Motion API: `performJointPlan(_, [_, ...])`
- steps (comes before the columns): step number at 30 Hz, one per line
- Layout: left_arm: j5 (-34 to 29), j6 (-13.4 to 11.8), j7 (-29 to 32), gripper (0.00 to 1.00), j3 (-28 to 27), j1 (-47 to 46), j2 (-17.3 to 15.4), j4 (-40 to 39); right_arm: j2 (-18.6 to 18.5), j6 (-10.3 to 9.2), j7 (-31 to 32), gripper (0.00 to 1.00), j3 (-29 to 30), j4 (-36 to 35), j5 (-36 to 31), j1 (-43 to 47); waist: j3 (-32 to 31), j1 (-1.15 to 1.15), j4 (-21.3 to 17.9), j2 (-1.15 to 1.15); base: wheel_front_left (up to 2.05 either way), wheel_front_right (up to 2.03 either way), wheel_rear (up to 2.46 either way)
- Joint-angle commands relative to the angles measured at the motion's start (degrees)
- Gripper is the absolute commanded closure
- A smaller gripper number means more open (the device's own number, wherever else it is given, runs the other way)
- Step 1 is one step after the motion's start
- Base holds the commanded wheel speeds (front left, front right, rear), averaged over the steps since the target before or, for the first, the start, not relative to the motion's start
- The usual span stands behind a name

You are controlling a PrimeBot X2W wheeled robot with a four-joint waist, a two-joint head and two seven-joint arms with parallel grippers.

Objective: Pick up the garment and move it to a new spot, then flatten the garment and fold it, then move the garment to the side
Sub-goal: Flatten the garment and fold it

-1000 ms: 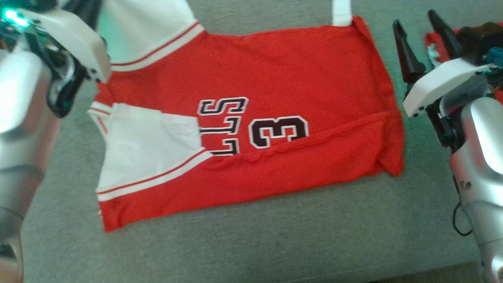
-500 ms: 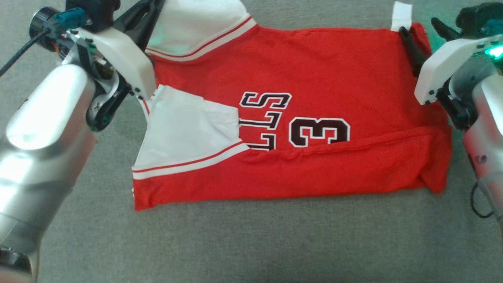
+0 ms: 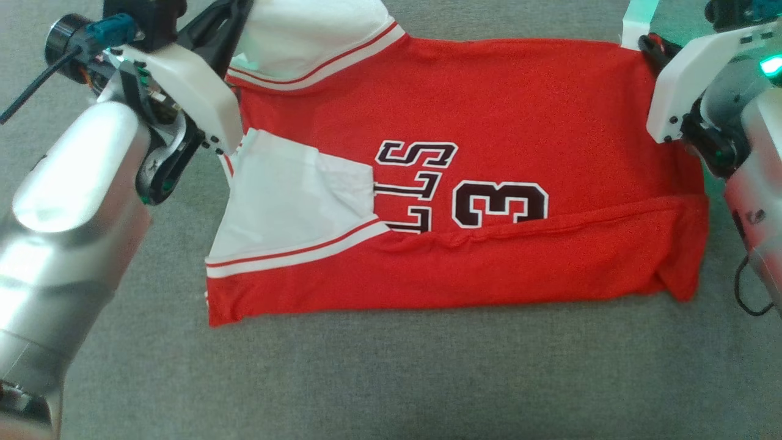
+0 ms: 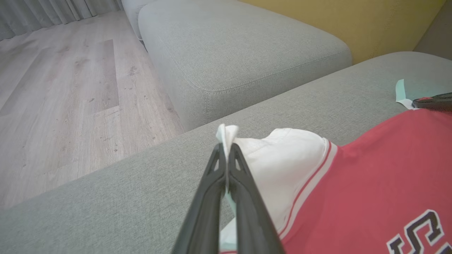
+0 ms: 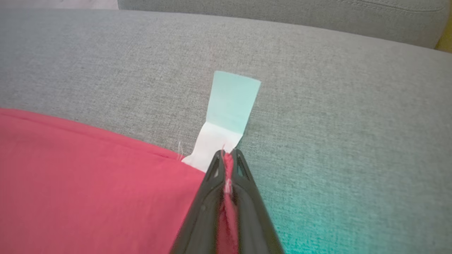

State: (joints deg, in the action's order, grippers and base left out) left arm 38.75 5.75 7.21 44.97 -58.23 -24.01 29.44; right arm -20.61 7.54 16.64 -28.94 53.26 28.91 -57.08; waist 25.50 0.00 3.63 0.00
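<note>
Jersey (image 3: 501, 110), red with white sleeves, flat on the gray sofa cushion (image 3: 391, 379), with the near edge folded up over part of the big number 3. Left gripper (image 4: 226, 150) pinched tight on the white sleeve (image 4: 282, 165) at one far corner. Right gripper (image 5: 227, 155) pinched tight on the red far corner, just beside the white tag (image 5: 229, 106).

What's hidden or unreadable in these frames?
- Head view: lettering on the jersey, partly covered by the folded white sleeve and the red fold.
- Head view: left end effector fingertips, cut off by the top edge.
- Right wrist view: any print on the tag, washed out by green light.
</note>
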Motion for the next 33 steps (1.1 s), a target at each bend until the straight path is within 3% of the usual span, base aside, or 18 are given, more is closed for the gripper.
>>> performJointPlan(1, [-0.44, -0.44, -0.73, 1.0, -2.32, -2.16, -2.35, -0.88, -0.92, -0.05, -0.79, 1.0, -0.24, -0.19, 1.05, -0.05, -0.08, 0.0, -0.41, 0.0, 0.0, 0.0, 0.0])
performJointPlan(16, [-1.86, -1.95, -9.17, 1.0, -5.59, -8.04, -3.34, 5.17, 0.23, -0.05, -13.94, 1.0, 2.31, -2.85, 8.96, -6.73, 1.38, 0.0, -3.55, 0.0, 0.0, 0.0, 0.0])
performJointPlan(26, [-3.63, -0.72, -15.84, 1.0, -6.34, -18.1, -1.33, 14.87, 2.17, -0.05, -21.29, 1.0, 3.48, 0.38, 8.4, -14.23, 3.96, 0.0, -4.23, 0.0, 0.0, 0.0, 0.0])
performJointPlan(33, [-3.96, 0.95, -19.64, 1.0, -4.14, -18.62, 0.94, 20.04, 3.06, -0.05, -21.1, 1.0, 2.1, 3.62, 10.17, -12.91, 2.66, 0.0, -3.42, 0.0, 0.0, 0.0, 0.0])
